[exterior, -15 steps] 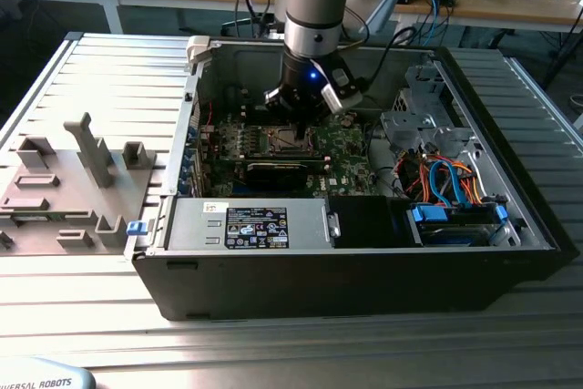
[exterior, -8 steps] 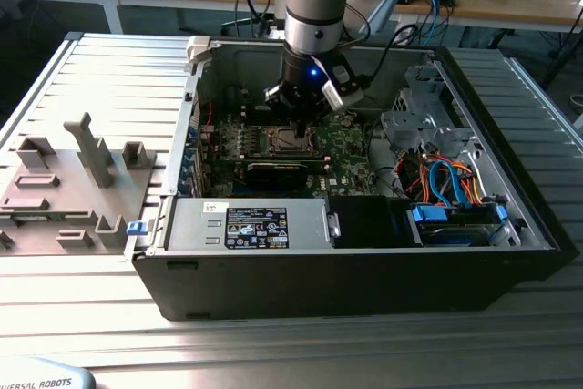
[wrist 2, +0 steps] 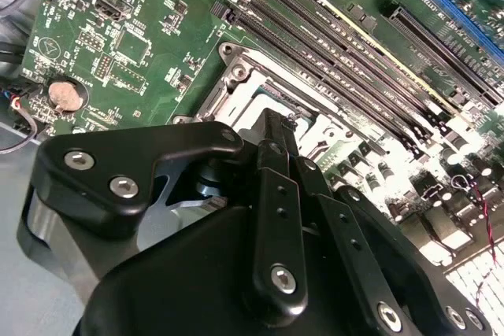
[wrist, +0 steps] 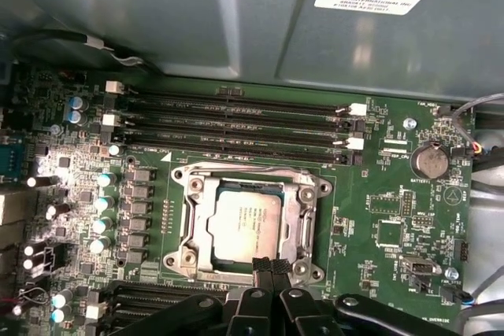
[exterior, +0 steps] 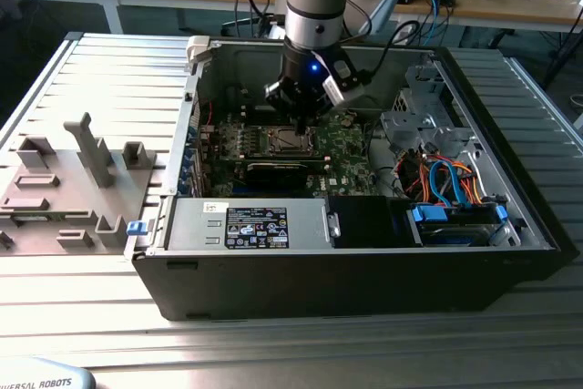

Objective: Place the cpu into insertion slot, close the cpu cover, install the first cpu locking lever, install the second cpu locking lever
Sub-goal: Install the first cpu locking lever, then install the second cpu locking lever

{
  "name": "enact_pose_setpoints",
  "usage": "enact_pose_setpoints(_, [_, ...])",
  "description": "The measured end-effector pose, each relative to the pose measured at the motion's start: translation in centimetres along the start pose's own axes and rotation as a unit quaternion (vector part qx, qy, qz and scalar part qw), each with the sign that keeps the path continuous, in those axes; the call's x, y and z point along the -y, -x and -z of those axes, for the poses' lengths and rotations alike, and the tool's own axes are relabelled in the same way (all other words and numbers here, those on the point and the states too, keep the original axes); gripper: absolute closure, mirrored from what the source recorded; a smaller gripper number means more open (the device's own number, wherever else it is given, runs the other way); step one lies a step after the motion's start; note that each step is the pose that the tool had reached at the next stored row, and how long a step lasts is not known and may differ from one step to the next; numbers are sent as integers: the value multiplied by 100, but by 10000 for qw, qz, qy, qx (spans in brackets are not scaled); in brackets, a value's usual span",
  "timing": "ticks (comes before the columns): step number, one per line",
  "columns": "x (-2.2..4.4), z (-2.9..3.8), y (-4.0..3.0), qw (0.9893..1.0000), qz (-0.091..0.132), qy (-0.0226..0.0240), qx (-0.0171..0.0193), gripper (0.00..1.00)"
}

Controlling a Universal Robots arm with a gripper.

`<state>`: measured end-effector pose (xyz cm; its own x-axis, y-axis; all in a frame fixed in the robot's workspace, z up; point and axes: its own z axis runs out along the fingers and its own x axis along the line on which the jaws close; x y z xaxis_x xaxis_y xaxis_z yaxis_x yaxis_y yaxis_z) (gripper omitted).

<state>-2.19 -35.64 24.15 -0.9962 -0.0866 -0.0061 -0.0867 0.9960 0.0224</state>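
Scene: an open computer case (exterior: 346, 252) lies on a slatted metal table (exterior: 109, 70), its green circuit board (wrist: 394, 194) facing up; the arm reaches down into it
Gripper: the gripper (wrist: 272, 267) hangs over the near edge of the socket in the first wrist view, black fingers (wrist 2: 277, 163) drawn together into a narrow point, nothing between them
Cpu: the cpu (wrist: 246, 227) lies flat inside the insertion slot (wrist: 303, 226), silver top up, square to the frame
Cpu cover: the cpu cover (wrist: 236, 182) appears to lie down around the chip, its cut-out framing the metal top; whether it is fully seated I cannot tell
Neighbours: the memory slots (wrist: 236, 127) run just beside the socket, a coin battery (wrist: 431, 161) sits well apart
Step in hand: by my judgement placing is done and the work is at the cover or the first locking lever
Next move calls for: a closed fingertip pressing on the socket's edge hardware, clear of the chip's top
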Motion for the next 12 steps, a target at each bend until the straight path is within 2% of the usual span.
enact_pose_setpoints(4, [-1, 43, 0, 10000, 0, 0, 0, 89])
enact_pose_setpoints(12, [-1, 49, 0, 10000, 0, 9, 1, 89])
